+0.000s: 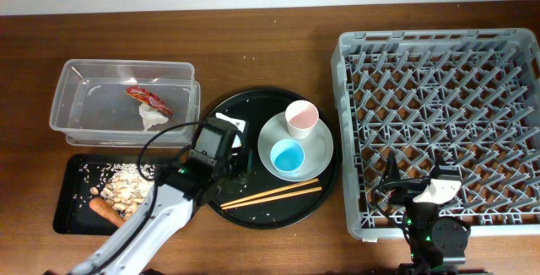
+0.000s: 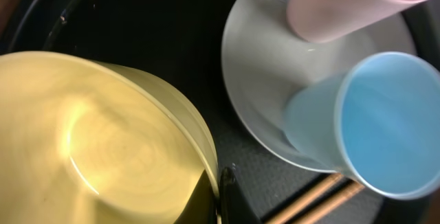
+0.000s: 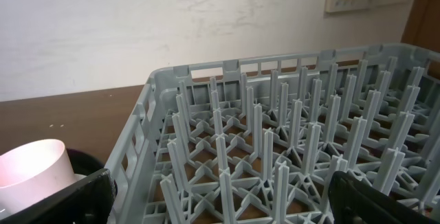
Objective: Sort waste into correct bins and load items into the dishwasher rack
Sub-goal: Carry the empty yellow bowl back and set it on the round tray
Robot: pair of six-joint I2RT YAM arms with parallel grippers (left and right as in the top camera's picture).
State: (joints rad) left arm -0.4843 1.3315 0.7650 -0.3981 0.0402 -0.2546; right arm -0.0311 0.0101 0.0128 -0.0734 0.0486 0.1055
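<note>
My left gripper (image 1: 215, 153) is over the left of the round black tray (image 1: 253, 106), shut on the rim of the yellow bowl (image 2: 89, 141); its finger (image 2: 221, 189) shows against the rim. The arm hides the bowl from overhead. The grey-green plate (image 1: 319, 144) holds the pink cup (image 1: 301, 118) and blue cup (image 1: 288, 155); the wrist view shows the plate (image 2: 254, 93), pink cup (image 2: 344, 4) and blue cup (image 2: 385, 121). Two chopsticks (image 1: 274, 194) lie in front of it. My right gripper (image 1: 419, 178) is open and empty (image 3: 220, 203) over the front left of the dishwasher rack (image 1: 346, 123).
The clear tub (image 1: 63, 98) at back left holds the red wrapper (image 1: 148, 98) and white tissue (image 1: 153, 116). The shallow black tray (image 1: 67, 199) at front left holds beige scraps (image 1: 131, 184) and the carrot-like piece (image 1: 105, 212). The rack's pegs (image 3: 254, 135) stand between my right fingers.
</note>
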